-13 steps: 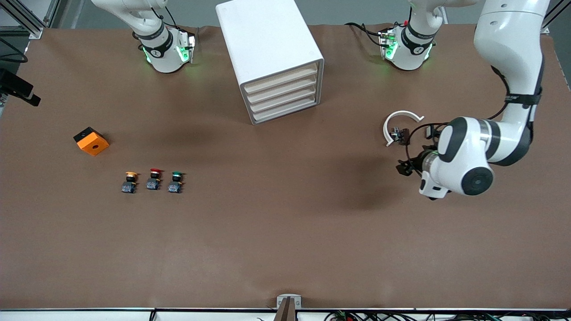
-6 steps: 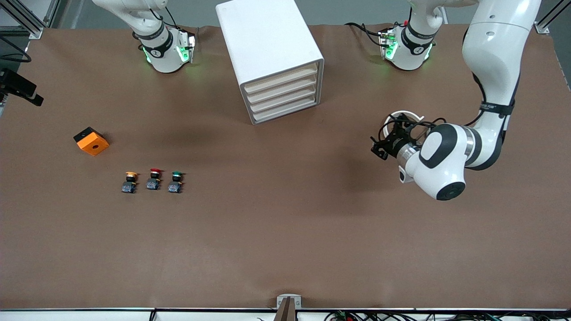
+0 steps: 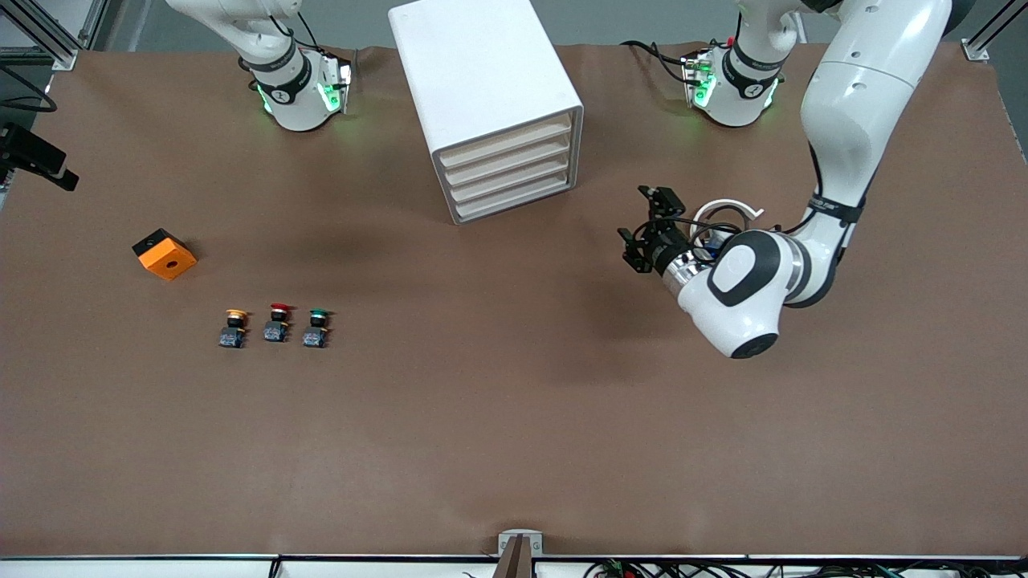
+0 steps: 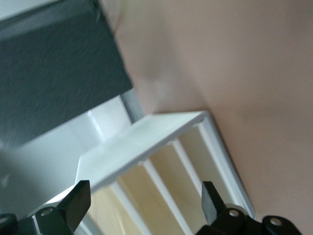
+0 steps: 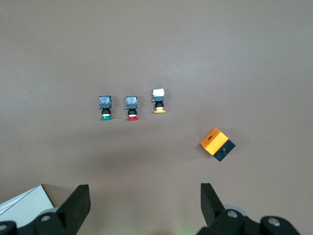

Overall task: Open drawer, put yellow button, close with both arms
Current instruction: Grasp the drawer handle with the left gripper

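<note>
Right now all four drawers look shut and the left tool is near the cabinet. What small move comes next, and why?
Probably ease the left tool on toward the top drawer front. The drawer is shut, the tool's jaws stand open and empty over bare table beside the cabinet, and the yellow button has nowhere to go yet.

The left arm (image 3: 835, 136) is seen bent at the elbow and stretched low over the table, its wrist turned sideways. The left gripper (image 3: 647, 225) is held above the tabletop with fingers (image 4: 76, 203) spread wide and nothing between them. The right gripper (image 5: 144, 208) is held high, fingers likewise parted and empty.
</note>
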Available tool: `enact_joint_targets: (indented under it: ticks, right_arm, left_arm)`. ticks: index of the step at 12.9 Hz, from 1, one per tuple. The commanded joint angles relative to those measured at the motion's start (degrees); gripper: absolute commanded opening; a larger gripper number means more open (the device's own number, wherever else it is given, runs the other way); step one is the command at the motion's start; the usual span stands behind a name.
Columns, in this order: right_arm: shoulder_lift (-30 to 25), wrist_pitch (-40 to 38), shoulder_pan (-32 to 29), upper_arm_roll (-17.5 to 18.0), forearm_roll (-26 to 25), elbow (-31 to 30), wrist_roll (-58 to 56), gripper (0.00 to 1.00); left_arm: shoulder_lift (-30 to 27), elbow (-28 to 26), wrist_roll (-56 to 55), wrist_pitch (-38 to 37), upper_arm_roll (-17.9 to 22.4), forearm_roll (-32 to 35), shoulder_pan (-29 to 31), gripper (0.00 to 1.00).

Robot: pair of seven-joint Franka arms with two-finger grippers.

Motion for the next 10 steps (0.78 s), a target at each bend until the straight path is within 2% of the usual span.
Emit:
enact_joint_targets:
  ticks: [1,4,10]
  right_arm:
    - [-1.3,-0.1,-1.3,1.0,0.0,-0.7,0.1,1.0]
    - [-1.2,-0.3,-1.3,1.0,0.0,-0.6,0.4,1.0]
    - [-1.2,-0.5,-1.2,1.1,0.0,-0.5,0.9,1.0]
  left_arm:
    - [2.1,1.5,-8.0,-1.7,-3.3,-2.3,0.4,1.0]
    - [5.0,0.5,-11.5,-3.5,-7.6,-4.5,0.4,1.0]
    - [7.1,-1.2,-15.5,-3.4,-8.1,-12.8,-5.3,0.99]
